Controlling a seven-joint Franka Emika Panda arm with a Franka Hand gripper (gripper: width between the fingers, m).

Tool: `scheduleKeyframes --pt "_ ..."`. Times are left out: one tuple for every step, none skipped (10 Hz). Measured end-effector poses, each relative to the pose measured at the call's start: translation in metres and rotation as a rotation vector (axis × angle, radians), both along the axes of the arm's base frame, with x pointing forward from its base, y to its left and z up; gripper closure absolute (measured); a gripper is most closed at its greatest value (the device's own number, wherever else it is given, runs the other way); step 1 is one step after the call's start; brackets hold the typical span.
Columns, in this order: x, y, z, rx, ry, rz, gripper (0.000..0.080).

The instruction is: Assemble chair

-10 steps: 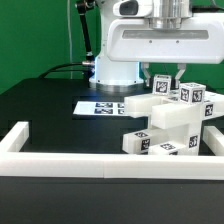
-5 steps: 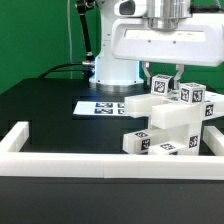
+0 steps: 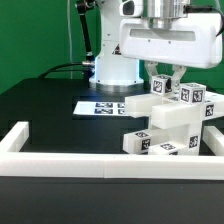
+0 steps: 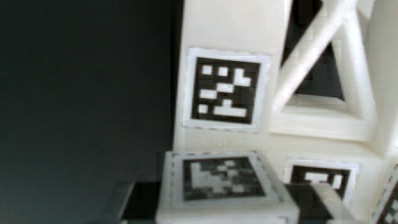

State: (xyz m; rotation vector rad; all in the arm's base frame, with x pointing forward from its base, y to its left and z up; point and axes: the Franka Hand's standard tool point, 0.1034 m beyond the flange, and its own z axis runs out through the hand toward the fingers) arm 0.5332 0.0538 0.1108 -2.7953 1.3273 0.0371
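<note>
The chair stands part-built as a blocky white stack point(image 3: 172, 120) at the exterior view's right, with tagged pieces on top point(image 3: 193, 95) and at its foot point(image 3: 150, 145). My gripper point(image 3: 163, 79) hangs over the stack's top, shut on a small white tagged block point(image 3: 161, 88) that sits at the stack's upper left corner. In the wrist view the same block point(image 4: 221, 176) lies between my fingers point(image 4: 320, 190). Beyond it rise a tall white piece with a tag point(image 4: 226, 90) and a white frame with slanted struts point(image 4: 331, 60). Whether the block touches the stack I cannot tell.
The marker board point(image 3: 100, 106) lies flat on the black table behind the stack. A long white border rail point(image 3: 70, 160) runs along the front, with a short arm at the left point(image 3: 14, 137). The arm's white base point(image 3: 112, 68) stands at the back.
The hand has turned in place. The block between the fingers has turned with it, and the stack below looks unmoved.
</note>
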Motion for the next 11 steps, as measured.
scheduleKeyframes --pt "0.0 0.0 0.0 0.0 -0.001 0.015 0.0515" --pt "0.0 0.0 0.0 0.0 -0.002 0.041 0.0515" --pt "-0.0001 0.0005 -0.0001 -0.001 -0.002 0.051 0.0337" --pt "-0.0005 0.0033 -0.0001 -0.01 -0.004 0.128 0.0217" --pt "-0.0003 0.0054 0.0 -0.01 -0.011 0.242 0.0217" --pt "-0.0001 0.0039 0.0001 -0.008 -0.016 0.33 0.0165" --pt "-0.0001 0.0037 0.0001 -0.009 -0.019 0.386 0.0152" --pt "-0.0001 0.0035 0.0001 -0.009 -0.023 0.466 0.0152" --pt "-0.0001 0.0036 0.0004 -0.018 -0.024 0.561 0.015" --pt "-0.0001 0.0054 0.0011 -0.033 -0.024 0.666 0.015" --pt "-0.0007 0.0058 0.001 -0.035 -0.025 0.751 0.015"
